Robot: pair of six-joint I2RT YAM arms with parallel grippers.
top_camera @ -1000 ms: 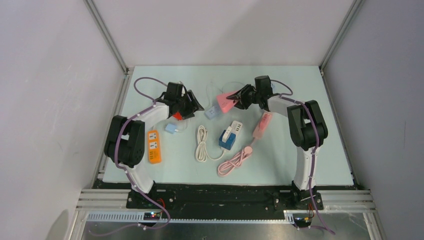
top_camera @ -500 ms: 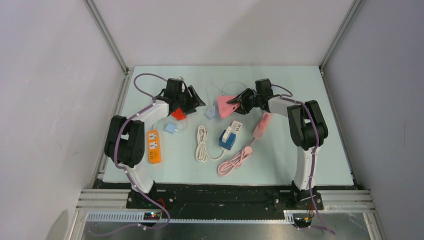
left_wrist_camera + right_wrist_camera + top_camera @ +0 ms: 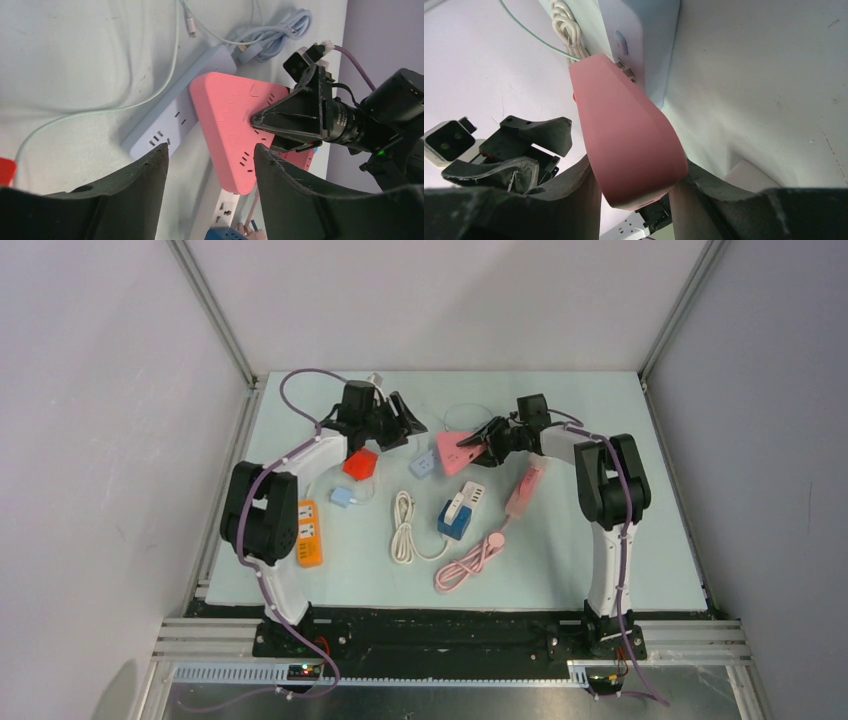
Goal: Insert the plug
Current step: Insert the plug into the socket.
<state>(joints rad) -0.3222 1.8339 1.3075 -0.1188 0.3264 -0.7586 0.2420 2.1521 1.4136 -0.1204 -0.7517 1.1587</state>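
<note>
The red plug (image 3: 360, 462) lies on the table (image 3: 620, 540) close beside the left gripper (image 3: 405, 425), which is wide open and empty, while the right gripper (image 3: 480, 443) pinches a corner of the pink power strip (image 3: 452, 450) just to the right.

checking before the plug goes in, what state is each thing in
pink triangular plastic power strip: held at one corner
right hand: shut on that strip
left hand: open, empty
red square plastic plug: lying loose
pale blue plastic power strip: flat, visible sockets empty
</note>
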